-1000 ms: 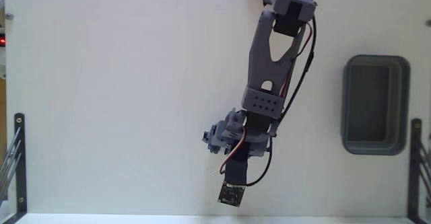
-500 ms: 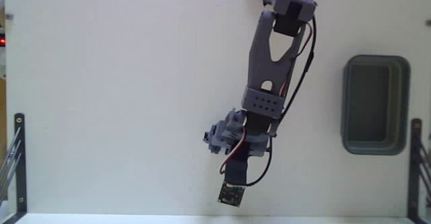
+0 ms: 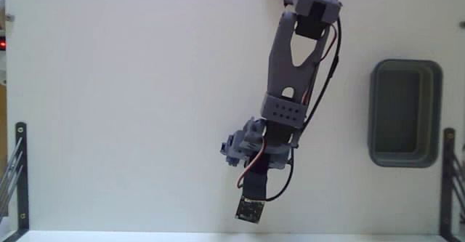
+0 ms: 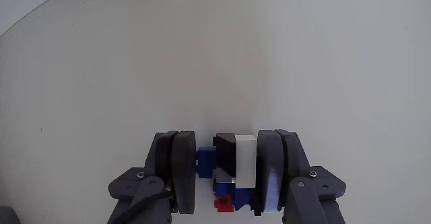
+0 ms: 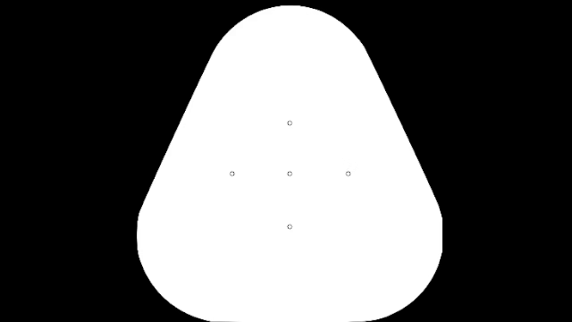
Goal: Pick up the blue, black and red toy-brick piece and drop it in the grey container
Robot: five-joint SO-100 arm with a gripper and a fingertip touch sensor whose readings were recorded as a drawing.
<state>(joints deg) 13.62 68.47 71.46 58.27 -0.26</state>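
In the wrist view my gripper (image 4: pixel 227 159) is shut on the toy-brick piece (image 4: pixel 207 163), a small cluster with blue, black, white and red bits, pinched between the two round grey fingers (image 4: pixel 176 167). White table surface lies beyond it. In the fixed view the grey arm (image 3: pixel 290 75) reaches from the top edge down to the lower middle of the table, and its wrist hides the fingers and the piece. The grey container (image 3: pixel 374 111), a dark rounded tray that looks empty, stands at the right, well apart from the arm.
A small dark circuit board (image 3: pixel 249 210) on a black cable hangs at the arm's tip near the table's front edge. Black metal brackets stand at the lower left (image 3: pixel 18 169) and lower right (image 3: pixel 449 176).
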